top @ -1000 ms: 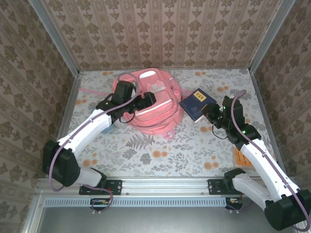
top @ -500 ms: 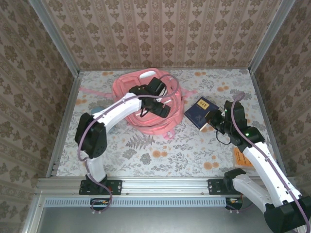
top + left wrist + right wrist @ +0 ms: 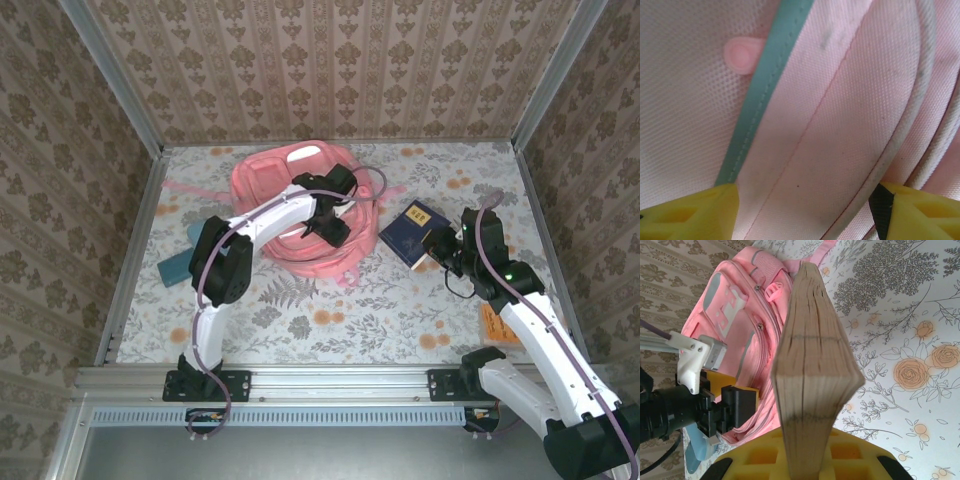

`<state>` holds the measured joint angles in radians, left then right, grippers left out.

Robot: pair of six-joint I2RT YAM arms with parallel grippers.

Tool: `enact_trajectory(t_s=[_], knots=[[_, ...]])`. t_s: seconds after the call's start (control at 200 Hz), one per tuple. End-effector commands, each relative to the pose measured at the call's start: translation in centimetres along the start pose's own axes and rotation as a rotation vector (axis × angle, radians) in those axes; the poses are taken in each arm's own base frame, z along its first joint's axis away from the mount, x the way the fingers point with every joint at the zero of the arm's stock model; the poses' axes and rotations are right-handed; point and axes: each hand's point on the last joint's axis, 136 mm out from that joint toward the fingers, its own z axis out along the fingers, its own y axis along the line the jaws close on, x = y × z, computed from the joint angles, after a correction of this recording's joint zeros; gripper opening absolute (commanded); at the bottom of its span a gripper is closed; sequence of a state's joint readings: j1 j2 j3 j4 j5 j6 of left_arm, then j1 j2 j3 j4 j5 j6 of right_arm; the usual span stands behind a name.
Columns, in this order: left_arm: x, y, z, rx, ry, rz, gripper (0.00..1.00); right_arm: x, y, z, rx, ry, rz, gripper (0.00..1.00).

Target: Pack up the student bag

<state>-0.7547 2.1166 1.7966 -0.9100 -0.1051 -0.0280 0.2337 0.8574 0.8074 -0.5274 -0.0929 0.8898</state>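
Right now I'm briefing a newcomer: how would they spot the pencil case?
Find the pink backpack at the back of the floral table. Left of it, past the left arm, lies the pencil case: small, flat and teal, not bulky and pink.

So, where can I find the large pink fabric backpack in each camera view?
Top external: the large pink fabric backpack lies at the far centre-left of the floral table.
Left wrist: very close, pink weave just beyond the left end effector.
Right wrist: upper left, behind the dark blue book held edge-on.
Shared landmark: the pale stripe on the bag's front, also seen from the right wrist.
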Motion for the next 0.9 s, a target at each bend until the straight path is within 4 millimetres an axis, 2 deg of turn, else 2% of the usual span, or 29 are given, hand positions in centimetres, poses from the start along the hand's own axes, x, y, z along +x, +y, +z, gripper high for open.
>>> enact_trajectory(t_s=[0.0,0.095,0.365,0.53,0.68,0.825,0.89], knots=[[0.0,-0.2,-0.2,-0.005,0.02,0.051,0.72,-0.3,0.6,-0.4,-0.027,-0.011,0.005,0.03],[-0.1,0.1,0.2,-0.026,0.021,0.053,0.7,-0.2,0.5,-0.3,-0.029,-0.009,0.01,0.03],[-0.4,1.2,0.6,-0.121,0.017,0.077,0.56,0.0,0.4,-0.2,-0.031,-0.003,0.022,0.03],[-0.5,1.7,0.2,-0.153,0.011,0.077,0.42,-0.1,0.3,-0.4,-0.028,-0.007,0.023,0.03],[-1.5,1.6,-1.6,-0.156,-0.052,0.081,0.23,-0.1,0.3,-0.7,-0.028,-0.014,0.022,0.03],[-3.1,1.9,-5.0,-0.196,-0.162,0.082,0.14,-0.6,0.6,-1.3,-0.034,-0.038,0.011,0.03],[-3.8,2.1,-6.9,-0.215,-0.224,0.074,0.1,-0.3,0.1,-1.6,-0.016,-0.033,0.007,0.03]])
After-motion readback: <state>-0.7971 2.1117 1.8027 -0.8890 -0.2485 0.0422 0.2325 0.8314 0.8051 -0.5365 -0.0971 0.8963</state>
